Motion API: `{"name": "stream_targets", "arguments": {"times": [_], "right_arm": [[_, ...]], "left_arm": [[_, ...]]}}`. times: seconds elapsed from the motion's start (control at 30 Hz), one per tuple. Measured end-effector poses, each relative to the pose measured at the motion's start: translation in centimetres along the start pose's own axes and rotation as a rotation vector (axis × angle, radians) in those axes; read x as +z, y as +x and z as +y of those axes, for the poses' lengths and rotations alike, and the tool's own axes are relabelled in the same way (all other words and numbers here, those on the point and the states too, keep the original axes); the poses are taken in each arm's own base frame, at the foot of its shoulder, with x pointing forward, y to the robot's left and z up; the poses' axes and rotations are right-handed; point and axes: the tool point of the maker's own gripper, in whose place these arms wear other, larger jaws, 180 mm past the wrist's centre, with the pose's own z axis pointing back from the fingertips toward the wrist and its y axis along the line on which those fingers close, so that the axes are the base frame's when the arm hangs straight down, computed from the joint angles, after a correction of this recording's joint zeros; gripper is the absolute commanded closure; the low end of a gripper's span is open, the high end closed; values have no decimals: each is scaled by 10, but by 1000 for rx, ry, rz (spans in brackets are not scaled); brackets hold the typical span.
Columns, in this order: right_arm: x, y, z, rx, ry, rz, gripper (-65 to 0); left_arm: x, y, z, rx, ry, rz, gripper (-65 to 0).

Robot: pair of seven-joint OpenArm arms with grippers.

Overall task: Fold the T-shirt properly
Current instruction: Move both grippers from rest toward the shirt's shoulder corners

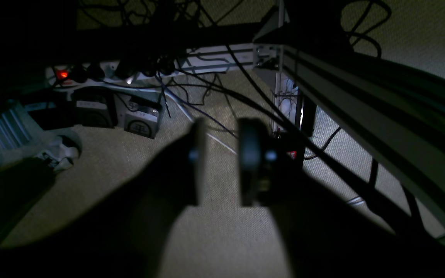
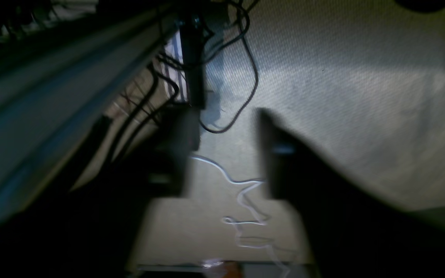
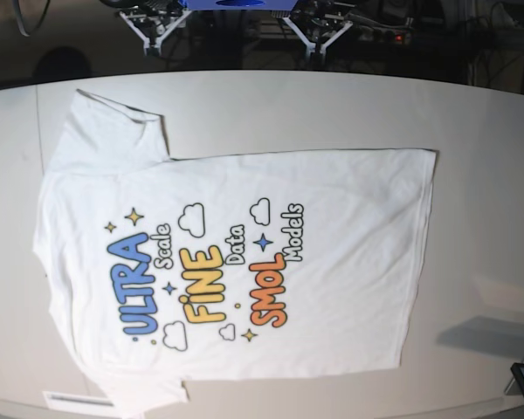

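1. Shirt (image 3: 236,262) lies flat, print up, filling the middle of the table (image 3: 480,113) in the base view, nothing folded yet.
2. My left gripper (image 1: 218,162) and right gripper (image 2: 226,158) both hang spread and empty, low over the carpet (image 1: 214,231) beside the frame (image 1: 361,104).
3. Risk: I could snag cables (image 1: 214,96) coming up, or pinch just one layer and drag it crooked.

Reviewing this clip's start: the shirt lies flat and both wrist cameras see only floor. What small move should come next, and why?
Probably bring both arms up over the table toward the white printed cotton T-shirt. It lies spread flat and unfolded, print up, on the white table. The left tool and right tool both hang open and empty, facing the carpet and cables rather than the tabletop, so neither is near the fabric.
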Motion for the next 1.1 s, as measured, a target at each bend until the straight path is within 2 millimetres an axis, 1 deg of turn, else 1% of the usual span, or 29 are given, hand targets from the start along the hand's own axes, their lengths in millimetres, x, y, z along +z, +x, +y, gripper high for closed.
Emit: {"name": "stream_targets", "arguments": {"times": [0.03,0.07,0.1,0.13,0.2,0.23,0.27,0.3,0.33,0.37,0.4,0.43,0.47,0.5,0.53,0.57,1.1], "right_arm": [[0,0,-1,-23,-3,0,-496],[0,0,-2,-38,-5,1,-534],[0,-1,-2,-44,-6,2,-547],[0,-1,-4,-46,-8,1,-546],[0,0,-5,-46,-11,0,-534],[0,0,-5,-46,-11,-1,-503],[0,0,-5,-46,-11,0,-445],[0,1,-5,-47,-11,-5,-360],[0,2,-5,-47,-11,-15,-247],[0,3,-5,-44,-11,-19,-148],[0,3,-5,-47,-11,-19,-32],[0,4,-5,-44,-11,-19,0],[0,4,-5,-47,-11,-21,-10],[0,3,-5,-46,-12,-20,-55],[0,3,-5,-45,-12,-20,-71],[0,3,-5,-46,-11,-20,-70],[0,4,-5,-46,-11,-22,-71]], "left_arm": [[0,0,0,0,0,0,-312],[0,0,0,0,0,0,-358],[0,0,0,0,0,0,-398],[0,0,0,-1,0,0,-408],[0,0,0,-1,0,0,-408],[0,0,0,-2,0,0,-406],[0,0,0,-1,0,-1,-391],[0,0,0,-1,0,-1,-344],[0,0,0,-2,0,-1,-249],[0,0,0,2,0,0,-139],[0,0,0,-3,0,0,0],[0,0,0,5,0,0,0],[0,0,0,2,0,0,-7],[0,0,0,5,0,-1,-20],[0,0,0,5,0,0,-8],[0,0,0,5,0,0,0],[1,-4,0,6,0,3,0]]}}
